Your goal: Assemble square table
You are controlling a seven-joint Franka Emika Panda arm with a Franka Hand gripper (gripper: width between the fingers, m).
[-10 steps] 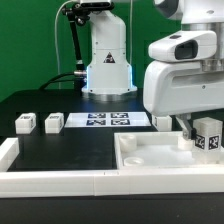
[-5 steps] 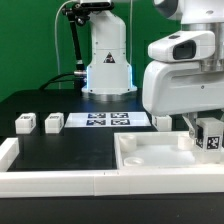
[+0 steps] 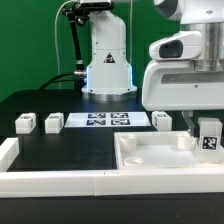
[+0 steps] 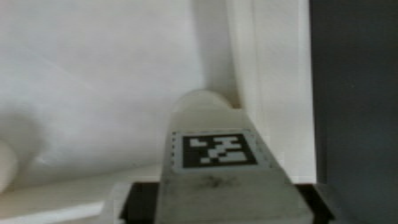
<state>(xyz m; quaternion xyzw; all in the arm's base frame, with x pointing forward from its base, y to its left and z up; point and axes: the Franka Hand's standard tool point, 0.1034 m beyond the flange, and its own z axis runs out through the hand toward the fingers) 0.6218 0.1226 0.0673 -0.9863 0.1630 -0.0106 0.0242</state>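
Observation:
The white tray-like tabletop [image 3: 160, 157] lies at the front right of the exterior view. My gripper [image 3: 207, 128] is shut on a white tagged leg block [image 3: 210, 137] and holds it upright over the tabletop's right front corner. In the wrist view the leg [image 4: 214, 150] stands between the dark fingers [image 4: 150, 202], its far end close to the tabletop's floor [image 4: 89, 80] beside the raised rim [image 4: 267, 60]; whether it touches cannot be told. Three more leg blocks lie on the black table: two on the left [image 3: 25, 123] [image 3: 53, 123] and one behind the tabletop [image 3: 162, 120].
The marker board [image 3: 105, 120] lies flat behind the tabletop, in front of the robot base [image 3: 107, 65]. A long white border rail [image 3: 50, 181] runs along the front edge and turns up the left side [image 3: 8, 150]. Black table shows beside the rim [image 4: 356, 80].
The gripper has closed on the leg block over the tabletop corner. The other parts have not moved.

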